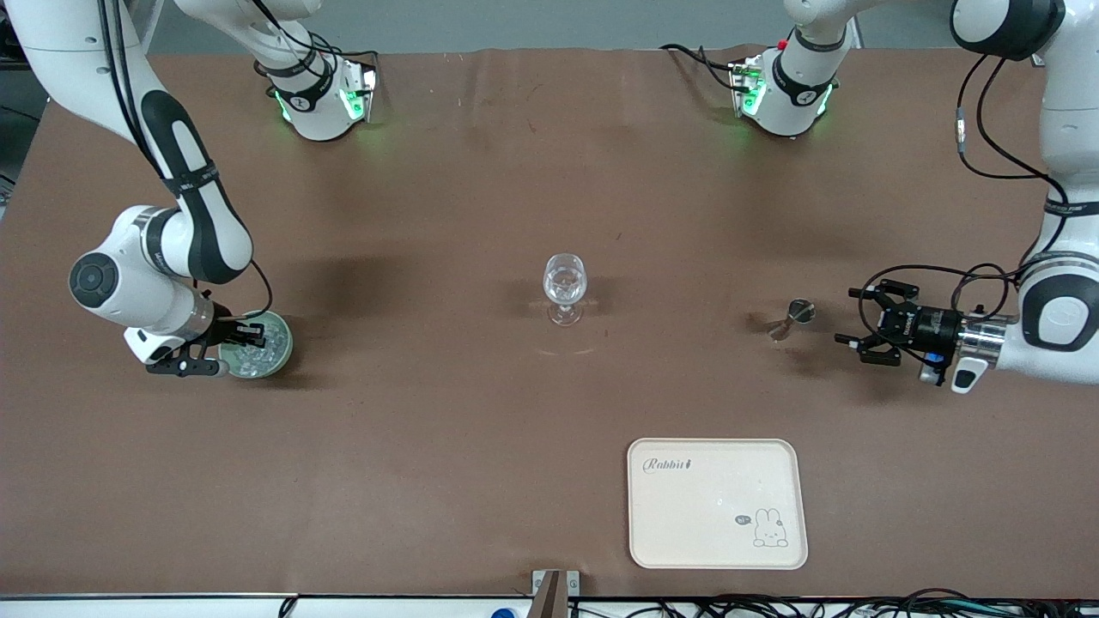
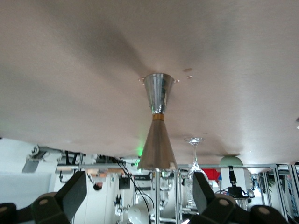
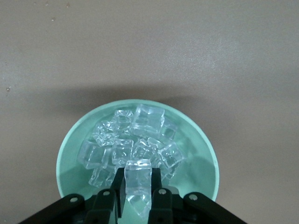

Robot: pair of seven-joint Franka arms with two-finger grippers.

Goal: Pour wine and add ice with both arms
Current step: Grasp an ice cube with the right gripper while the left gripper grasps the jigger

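Observation:
The shiny metal jigger (image 1: 794, 318) stands on the table toward the left arm's end; it also shows in the left wrist view (image 2: 158, 121). My left gripper (image 1: 850, 318) is open and empty, level with the jigger and a short way from it, jaws wide apart (image 2: 138, 196). The pale green bowl (image 1: 279, 343) holds a heap of clear ice cubes (image 3: 135, 135) toward the right arm's end. My right gripper (image 1: 249, 330) is in the bowl (image 3: 70, 158), shut on one ice cube (image 3: 138, 184) above the heap.
A clear stemmed wine glass (image 1: 564, 287) stands upright mid-table between jigger and bowl, also seen in the left wrist view (image 2: 193, 158). A cream tray (image 1: 717, 502) with a rabbit drawing lies nearer the front camera. A brown cloth covers the table.

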